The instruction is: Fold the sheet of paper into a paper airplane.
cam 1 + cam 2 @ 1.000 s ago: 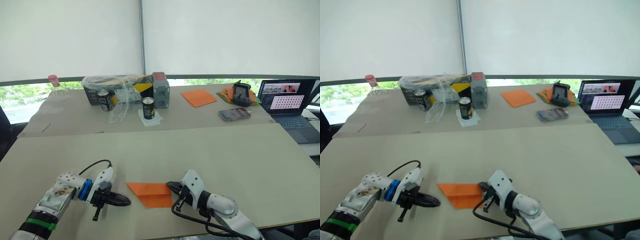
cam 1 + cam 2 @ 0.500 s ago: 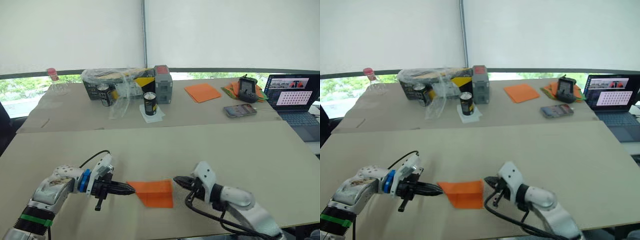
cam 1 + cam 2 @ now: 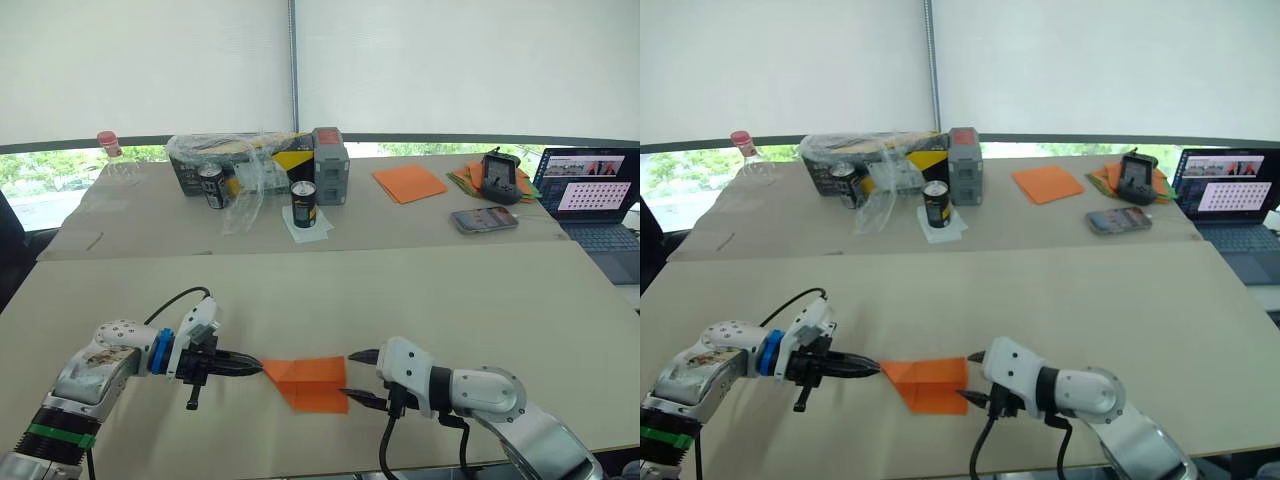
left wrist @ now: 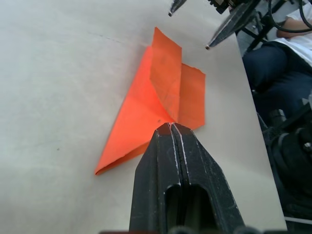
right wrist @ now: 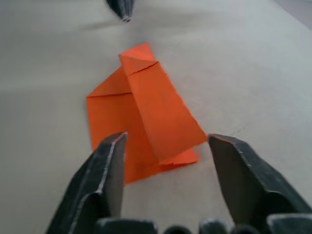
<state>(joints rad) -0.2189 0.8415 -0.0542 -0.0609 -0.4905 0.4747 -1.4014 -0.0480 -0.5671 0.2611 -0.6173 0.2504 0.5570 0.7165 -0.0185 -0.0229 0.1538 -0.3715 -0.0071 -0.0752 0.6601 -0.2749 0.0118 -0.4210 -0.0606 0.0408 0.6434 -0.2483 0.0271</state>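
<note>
**Half-folded paper sits between two hands on the near table**

The near table [image 3: 470, 290] carries the work; a second table [image 3: 400, 225] behind it holds clutter: a laptop [image 3: 590, 195] at far right, a plastic-wrapped box [image 3: 235, 165], a grey case [image 3: 330, 180], two cans [image 3: 304, 204], a spare stack of orange sheets [image 3: 409, 183], a phone [image 3: 483, 219] and a bottle [image 3: 110, 150] at far left.

The sheet of paper [image 3: 308, 379], already creased into a partial wedge with one flap standing up, lies flat near the front edge of the near table, between the two arms.

The right hand [image 3: 355, 375] sits just right of the paper, its fingers spread wide, one above and one below the paper's right edge, not gripping it. The left hand [image 3: 255, 368] has its fingers pressed together into a single point that hovers just off the paper's left tip, neither pinching nor touching it.

The risk I see: the paper is light and loose. If the right hand closes off-centre on the raised flap, it could crush the crease or drag the sheet sideways. A push from the left point could slide the paper away or buckle its tip, spoiling the fold lines.
</note>
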